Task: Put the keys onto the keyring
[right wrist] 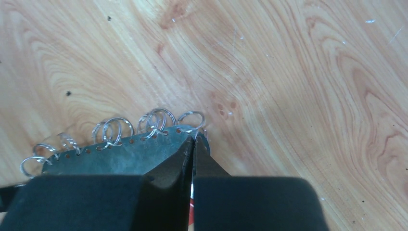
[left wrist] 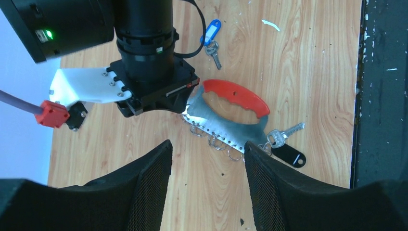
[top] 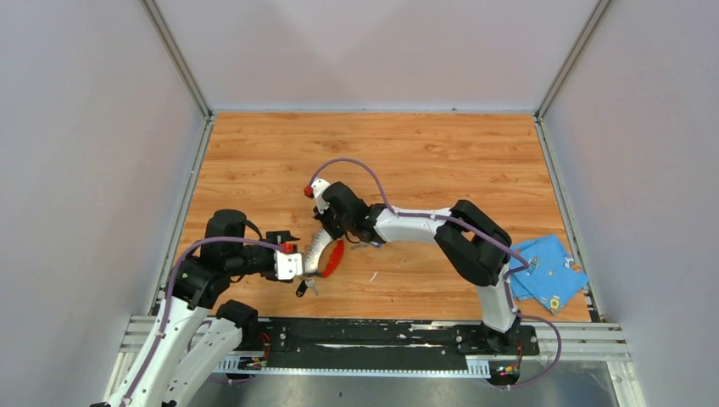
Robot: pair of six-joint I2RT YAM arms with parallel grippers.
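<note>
Keyring: the keyring [left wrist: 234,95] lies flat in the near-left part of the table [top: 441,153], well in from its left edge. It has a curved red grip on one side and a thin grey plate on the other, with a row of wire rings [right wrist: 115,129] along the plate's edge.
Right gripper: the right gripper [right wrist: 194,144] comes down from above. Its fingers are pressed together on one end of the plate, pinching the thin metal. This looks meant to pin the keyring so that it cannot slide or turn while a key is worked onto a ring.
Left gripper: the left gripper [left wrist: 207,144] hovers well above the ringed edge with its fingers spread and nothing between them. It seems placed to reach either a ring or the key at that end.
Black key: the black-headed key [left wrist: 288,155] lies at the plate's free end, toward the near edge of the table, its silvery blade pointing away from the rings. Whether it is threaded onto one cannot be told.
Blue key: the blue-and-white key [left wrist: 210,32] lies loose on the wood beyond the right gripper, toward the middle of the table and apart from the keyring.
Blue cloth: the blue cloth [top: 547,271] lies crumpled at the right edge by the near-right corner, well apart from the work.
Step in hand: probably bracing the keyring before the left fingers pick up a key.
Risk: the rings are small and springy, and the pinched plate may pivot.
</note>
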